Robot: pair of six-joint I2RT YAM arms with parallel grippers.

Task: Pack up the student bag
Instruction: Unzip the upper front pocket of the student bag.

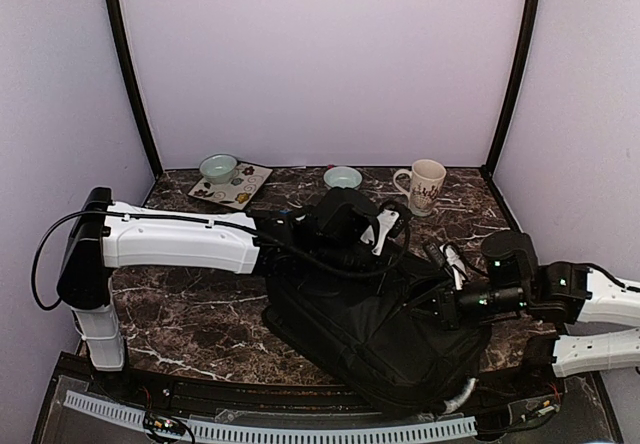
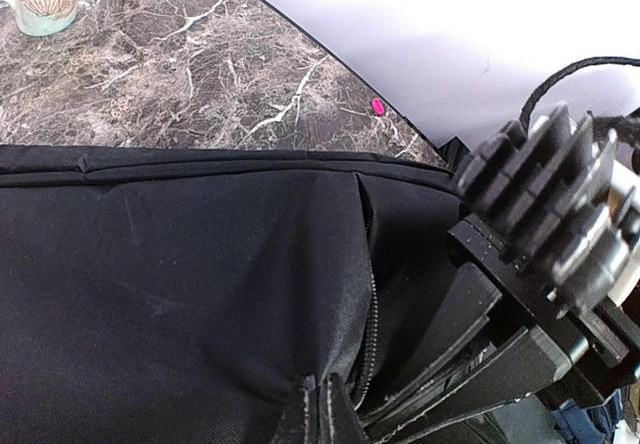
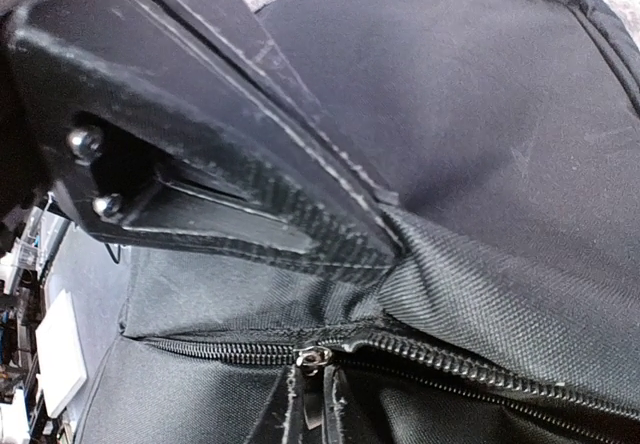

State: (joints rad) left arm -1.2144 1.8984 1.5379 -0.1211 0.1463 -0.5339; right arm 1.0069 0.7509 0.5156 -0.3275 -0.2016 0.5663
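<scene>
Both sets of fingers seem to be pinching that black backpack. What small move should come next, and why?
Probably move the right fingers slightly along the zipper, tugging the pull they hold. The left fingers grip the student bag fabric, and the zipper is only partly open, so the bag likely needs spreading before anything goes in.

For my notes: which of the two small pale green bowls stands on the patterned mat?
The left bowl; the other stands on the marble table, near the white ceramic mug.
</scene>
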